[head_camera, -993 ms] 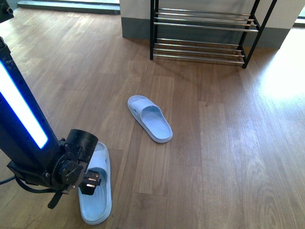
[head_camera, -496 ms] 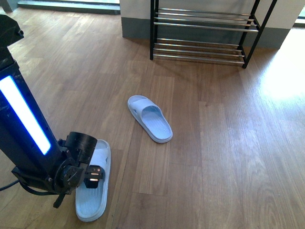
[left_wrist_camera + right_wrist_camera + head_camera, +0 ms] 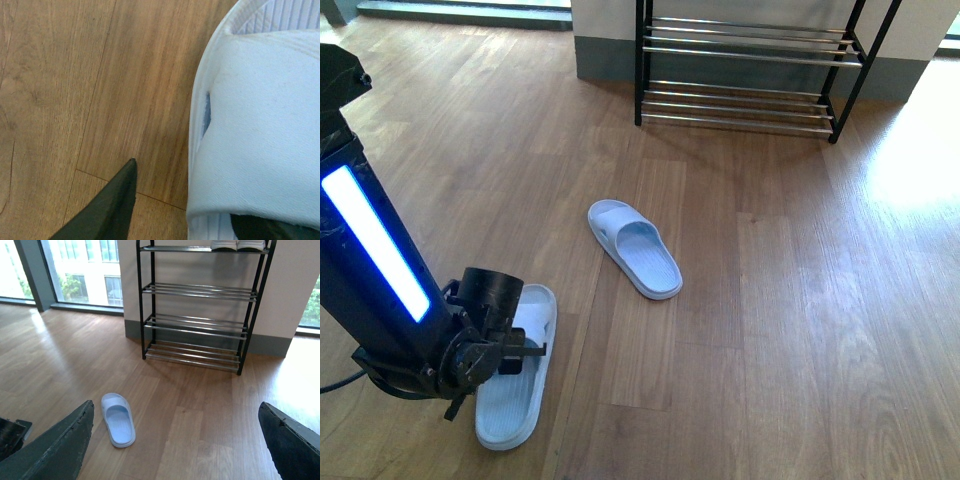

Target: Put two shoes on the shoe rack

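Shoe rack (image 3: 745, 52), left end effector (image 3: 525, 350) (low) over slipper (image 3: 508, 412)

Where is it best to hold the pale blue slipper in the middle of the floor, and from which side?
Grip the strap of the slipper, one finger under it, one on top. Come from the open heel end, nearer the robot: it lies flat, sole down, so probably only the strap stands clear.
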